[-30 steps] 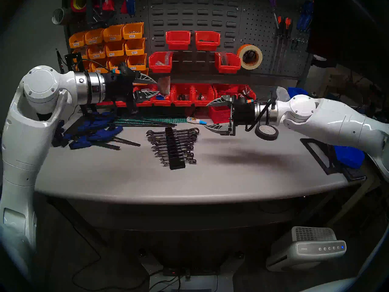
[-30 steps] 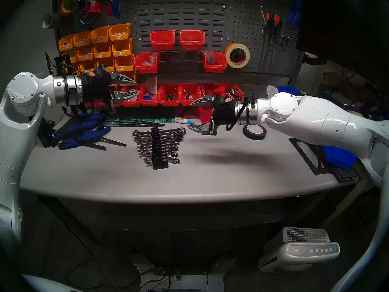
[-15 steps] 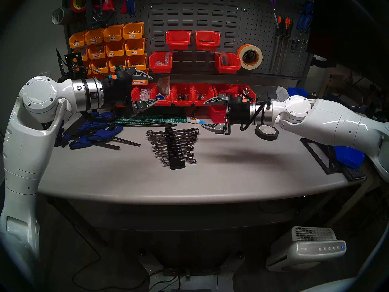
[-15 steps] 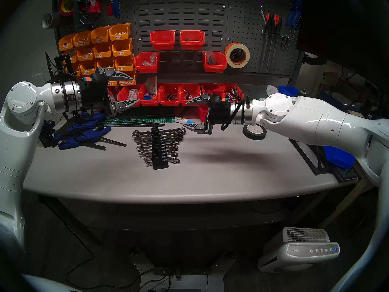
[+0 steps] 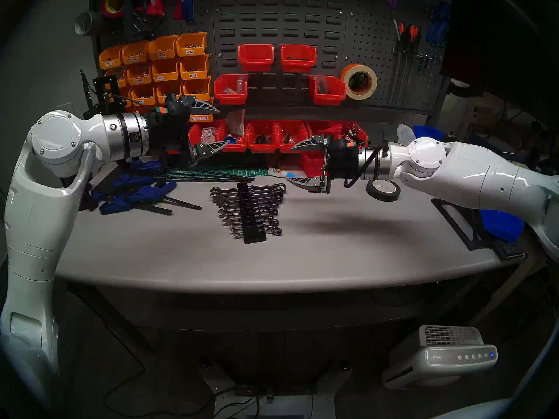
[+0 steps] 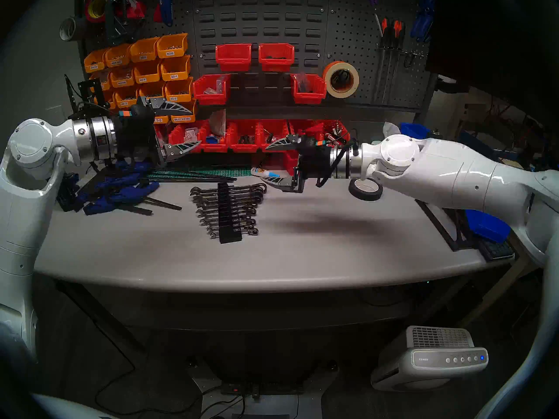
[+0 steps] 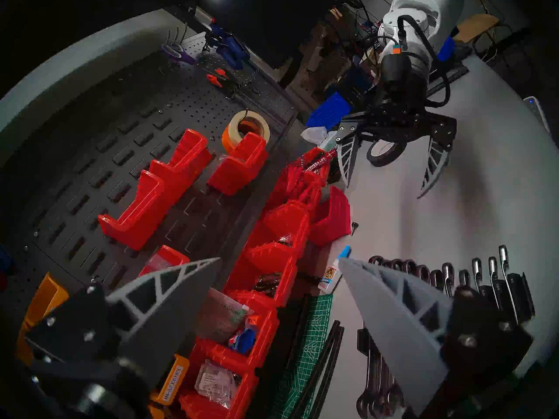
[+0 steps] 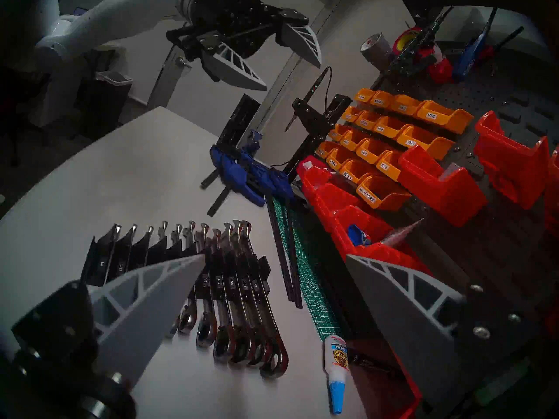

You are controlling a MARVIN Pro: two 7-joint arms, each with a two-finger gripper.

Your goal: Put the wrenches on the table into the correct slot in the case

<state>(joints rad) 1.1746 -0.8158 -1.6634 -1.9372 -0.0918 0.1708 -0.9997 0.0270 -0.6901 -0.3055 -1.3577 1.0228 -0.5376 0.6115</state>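
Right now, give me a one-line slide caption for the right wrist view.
Wrenches sit in the black rack on the grey table, glue bottle alongside.

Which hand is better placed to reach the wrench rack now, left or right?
Probably the right. The right hand, open, hangs low just beside the far end of the rack. The left hand, also open, is higher and farther off, by the red bins.

Dim workshop, light pooling on the grey table with its curved front edge. Behind it stands a dark pegboard wall, hung with orange bins, red bins and a tape roll. Screwdrivers hang at the right. Down on the dark floor sits a grey air purifier, cables trailing beside it.
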